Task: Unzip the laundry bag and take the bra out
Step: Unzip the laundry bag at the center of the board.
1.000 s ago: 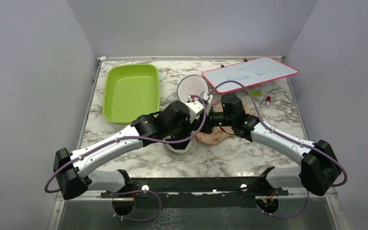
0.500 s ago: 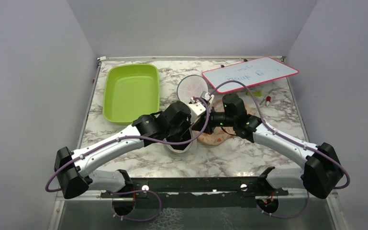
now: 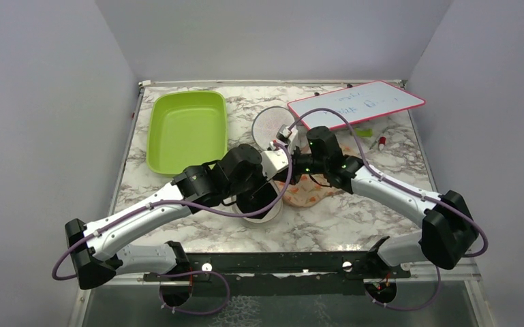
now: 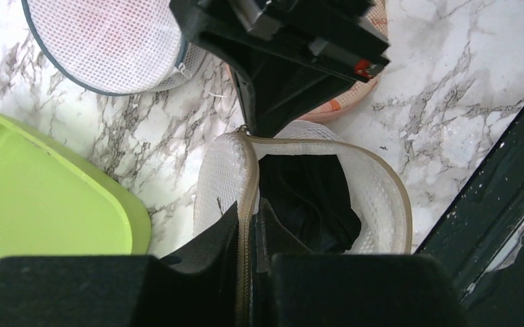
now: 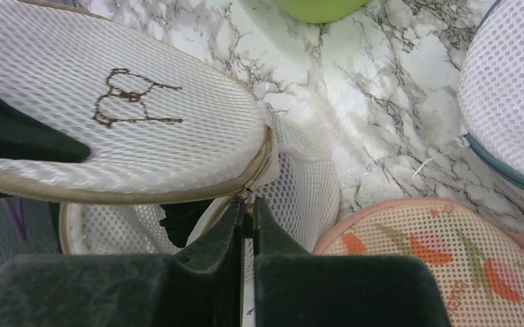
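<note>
White mesh laundry bag (image 4: 381,197), tan-rimmed, gapes open at mid counter (image 3: 327,225), its sketch-marked lid raised, black bra (image 4: 310,197) bunched inside; left fingers (image 4: 204,245) and right fingers (image 5: 214,245) each pinch its zip rim.

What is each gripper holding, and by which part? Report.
Both hold the laundry bag: the left gripper pinches its tan zippered rim, the right gripper the zipper beside the lid.

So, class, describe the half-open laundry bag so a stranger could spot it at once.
On the marble table, look off the green tray's near right corner. The laundry bag is the round white mesh pod there, unzipped, black fabric inside. Unlike the plain pod and orange-patterned pouch, its tan-rimmed lid bears a bra drawing.
</note>
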Controlling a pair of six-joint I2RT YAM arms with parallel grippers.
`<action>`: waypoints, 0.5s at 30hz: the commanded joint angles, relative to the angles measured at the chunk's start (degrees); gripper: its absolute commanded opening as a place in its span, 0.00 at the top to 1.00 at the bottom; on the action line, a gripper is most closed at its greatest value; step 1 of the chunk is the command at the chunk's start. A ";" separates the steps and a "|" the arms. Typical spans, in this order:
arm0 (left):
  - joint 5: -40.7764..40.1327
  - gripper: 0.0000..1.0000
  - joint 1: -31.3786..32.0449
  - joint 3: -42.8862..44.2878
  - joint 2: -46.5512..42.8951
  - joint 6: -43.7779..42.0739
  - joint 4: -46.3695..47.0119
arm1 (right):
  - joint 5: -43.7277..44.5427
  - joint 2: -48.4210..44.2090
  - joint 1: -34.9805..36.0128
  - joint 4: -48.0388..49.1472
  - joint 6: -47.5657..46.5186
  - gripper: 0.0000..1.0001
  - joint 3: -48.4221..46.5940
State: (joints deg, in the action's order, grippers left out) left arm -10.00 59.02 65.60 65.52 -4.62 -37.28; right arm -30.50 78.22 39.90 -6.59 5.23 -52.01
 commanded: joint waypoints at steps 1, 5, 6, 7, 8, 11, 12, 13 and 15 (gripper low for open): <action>3.27 1.00 0.64 3.14 -1.79 -4.05 -1.65 | 3.13 2.23 -0.04 -2.03 -2.24 0.99 -2.61; 3.38 1.00 0.73 3.83 -1.87 -4.88 -2.60 | 2.49 3.69 -0.01 -1.31 -3.65 0.99 -3.15; 3.47 1.00 0.76 4.03 -1.96 -4.96 -2.74 | 2.63 4.14 -0.01 -1.12 -3.84 0.99 -3.34; 3.49 1.00 0.82 4.14 -2.04 -5.02 -2.84 | 2.57 4.73 0.00 -0.83 -4.07 0.99 -3.56; 3.50 1.00 0.83 4.39 -2.18 -5.12 -2.88 | 2.24 5.33 0.00 -0.47 -4.36 0.99 -3.78; 3.79 1.00 0.87 4.85 -2.55 -5.11 -2.86 | -0.13 7.06 -0.04 1.41 -5.39 0.99 -3.97; 3.95 1.00 0.91 4.94 -2.58 -5.11 -2.81 | -0.66 7.46 -0.02 2.24 -5.47 0.99 -3.98; 4.01 1.00 0.92 4.97 -2.59 -4.94 -2.88 | -1.33 7.88 0.00 2.96 -5.51 0.99 -4.02; 4.29 1.00 1.00 5.02 -2.50 -4.75 -2.84 | -3.14 8.57 -0.01 4.18 -5.76 0.99 -4.13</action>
State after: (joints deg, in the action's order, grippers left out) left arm -8.34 59.37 68.03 64.95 -8.95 -40.99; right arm -31.70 84.82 39.97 -5.02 1.50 -55.13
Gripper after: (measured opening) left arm 0.008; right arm 0.014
